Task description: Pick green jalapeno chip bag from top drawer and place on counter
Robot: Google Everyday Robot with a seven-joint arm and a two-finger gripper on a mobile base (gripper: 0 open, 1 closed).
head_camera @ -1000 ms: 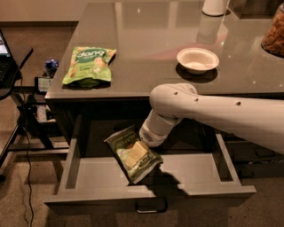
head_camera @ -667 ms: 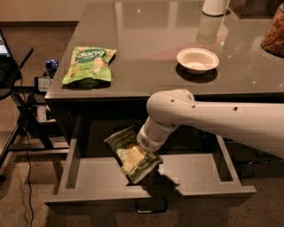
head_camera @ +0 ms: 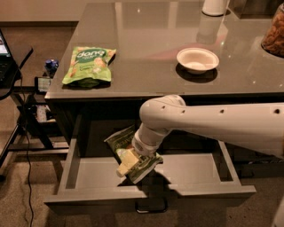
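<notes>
Your end effector is down inside the top drawer, at the tip of the white arm. The fat white wrist hides part of it, so you cannot tell if it is open or closed. The green jalapeno chip bag is right under the end effector, touching it. The bag is tilted, with one end pointing to the drawer front. A tan finger of the end effector shows over it, and the writing on the bag is too blurry to read.

Up on the desk, back and to the left of the end effector, lies a brighter green bag. Its big white word looks like "dang". The small words under it cannot be read.

Back and to the right of the end effector, a white bowl sits on the desk. Much farther back stands a white round thing, cut off at the top. A brown thing shows at the right edge.

The front edge of the desk hangs just above the arm. The arm covers part of the bag and the back of the drawer. The drawer is pulled out, and its small handle is in front of the end effector.

You can count two chip bags, one bowl, one open drawer and one arm.
</notes>
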